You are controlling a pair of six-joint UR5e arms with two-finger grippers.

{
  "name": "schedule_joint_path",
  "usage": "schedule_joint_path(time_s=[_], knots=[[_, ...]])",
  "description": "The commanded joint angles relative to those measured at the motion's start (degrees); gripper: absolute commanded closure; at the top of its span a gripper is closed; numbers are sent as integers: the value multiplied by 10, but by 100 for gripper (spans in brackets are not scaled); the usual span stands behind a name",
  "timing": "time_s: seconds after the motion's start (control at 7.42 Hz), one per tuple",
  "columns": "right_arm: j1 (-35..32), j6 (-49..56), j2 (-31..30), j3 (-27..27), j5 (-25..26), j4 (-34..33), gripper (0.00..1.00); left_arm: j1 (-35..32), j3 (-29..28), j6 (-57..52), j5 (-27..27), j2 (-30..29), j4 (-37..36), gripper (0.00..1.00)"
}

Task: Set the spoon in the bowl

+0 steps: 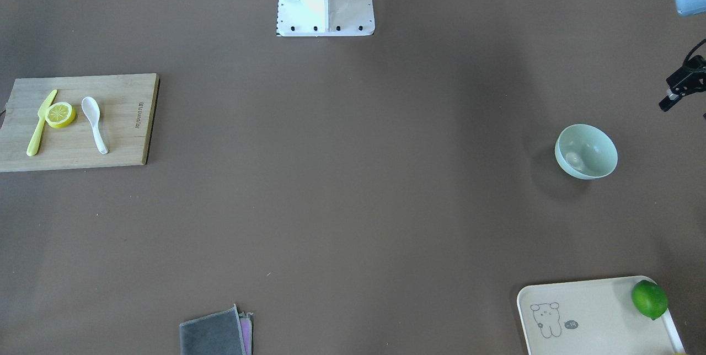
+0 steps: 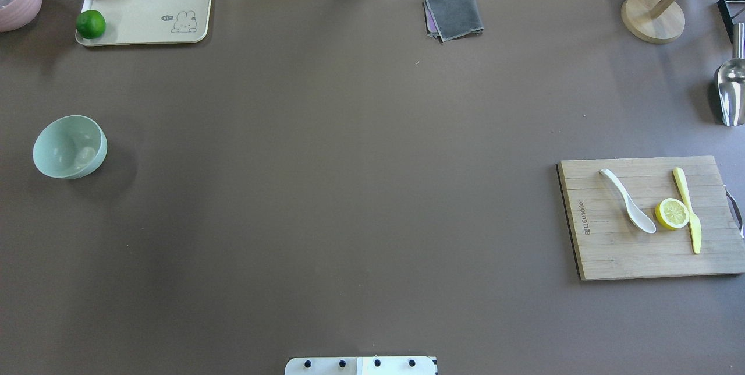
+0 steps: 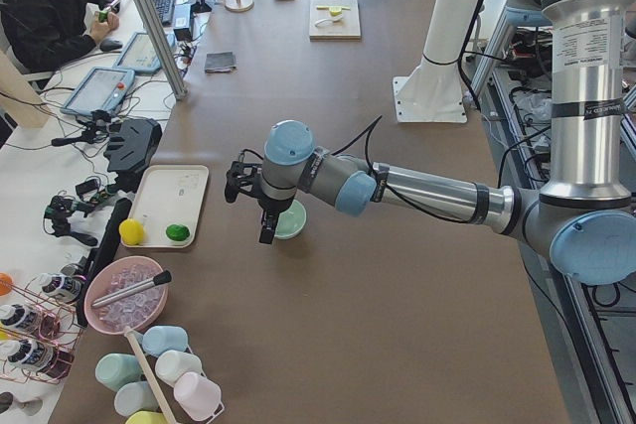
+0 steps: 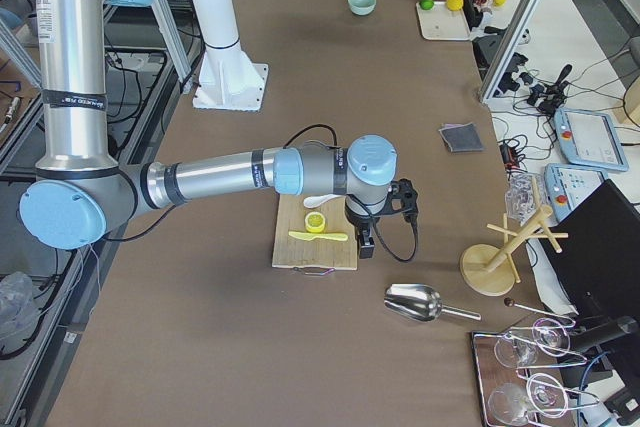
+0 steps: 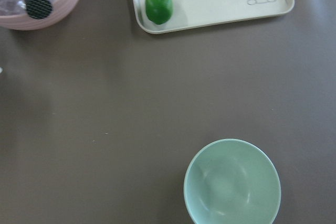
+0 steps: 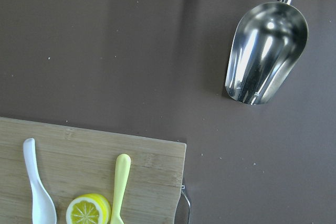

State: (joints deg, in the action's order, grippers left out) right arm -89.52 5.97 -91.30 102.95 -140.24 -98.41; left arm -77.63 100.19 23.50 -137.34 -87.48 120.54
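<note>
Overhead: spoon (image 2: 627,199) lies flat on the cutting board (image 2: 611,253), at 9 o'clock of the lemon slice (image 2: 672,213); bowl (image 2: 70,147) stands far toward 9 o'clock. Right gripper (image 4: 366,242) hangs beside the board (my likely picker), left gripper (image 3: 266,231) by the bowl; the left pincer is open, I cannot tell the right one's opening

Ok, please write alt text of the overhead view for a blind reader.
A white spoon lies on a wooden board at the right of a brown table, next to a lemon half and a yellow knife; the pale green bowl stands far away at the left. A cream tray sits in the far left corner.
</note>
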Motion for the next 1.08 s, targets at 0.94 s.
schedule_joint_path(time_s=[0.94], knots=[[0, -9, -4, -7, -28, 25, 0, 114, -193, 25, 46, -45, 142, 2]])
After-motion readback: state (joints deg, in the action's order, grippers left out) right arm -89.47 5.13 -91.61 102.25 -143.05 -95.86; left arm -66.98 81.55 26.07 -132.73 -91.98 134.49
